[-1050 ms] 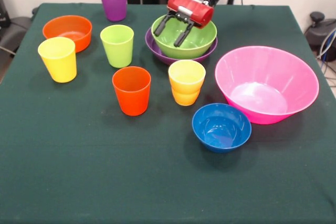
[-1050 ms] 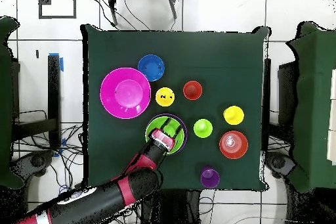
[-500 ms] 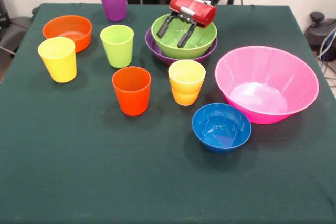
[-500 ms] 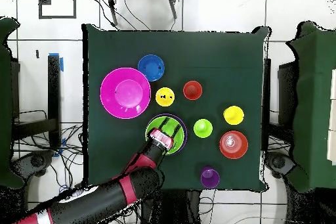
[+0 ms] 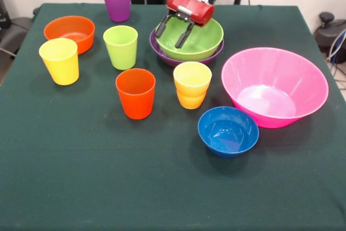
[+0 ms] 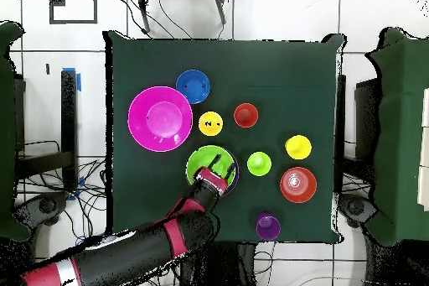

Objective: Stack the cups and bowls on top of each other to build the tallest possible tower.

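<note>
A lime green bowl (image 5: 199, 39) (image 6: 201, 162) sits nested in a purple bowl (image 5: 162, 51). My gripper (image 5: 169, 38) (image 6: 224, 165) hangs open and empty over the green bowl's left rim. The pink bowl (image 5: 274, 87) (image 6: 159, 117), the blue bowl (image 5: 227, 131) (image 6: 193, 86) and the orange bowl (image 5: 69, 32) (image 6: 297, 184) stand apart. Upright and separate are the purple cup (image 5: 117, 2), lime green cup (image 5: 120, 47), yellow cup (image 5: 59, 61), orange-red cup (image 5: 135, 93) and yellow-orange cup (image 5: 192, 85).
Everything stands on a dark green tablecloth (image 5: 108, 177). The purple cup is near the table's far edge. Chairs and cables lie on the floor around the table in the overhead view.
The open gripper has shifted left in the front view, from over the green bowl's middle to over its left rim. No cup or bowl has moved.
</note>
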`<state>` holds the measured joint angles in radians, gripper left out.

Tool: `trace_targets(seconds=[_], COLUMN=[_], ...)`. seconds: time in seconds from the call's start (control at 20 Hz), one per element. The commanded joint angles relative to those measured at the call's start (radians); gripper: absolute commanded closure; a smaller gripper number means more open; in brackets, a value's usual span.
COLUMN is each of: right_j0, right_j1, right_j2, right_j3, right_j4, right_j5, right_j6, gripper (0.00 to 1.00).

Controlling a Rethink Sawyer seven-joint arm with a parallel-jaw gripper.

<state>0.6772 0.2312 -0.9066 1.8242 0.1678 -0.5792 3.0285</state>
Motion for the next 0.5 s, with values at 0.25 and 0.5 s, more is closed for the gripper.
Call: trace_targets(seconds=[0.25,0.5], right_j0=[-0.136,-0.157], right_j1=[-0.189,-0.216], right_j2=[0.286,0.309], right_j3=[-0.012,-0.002], right_j4=[-0.317,-0.360], right_j5=[-0.033,-0.033], right_j6=[0.043,0.031], gripper=[0.00,0.00])
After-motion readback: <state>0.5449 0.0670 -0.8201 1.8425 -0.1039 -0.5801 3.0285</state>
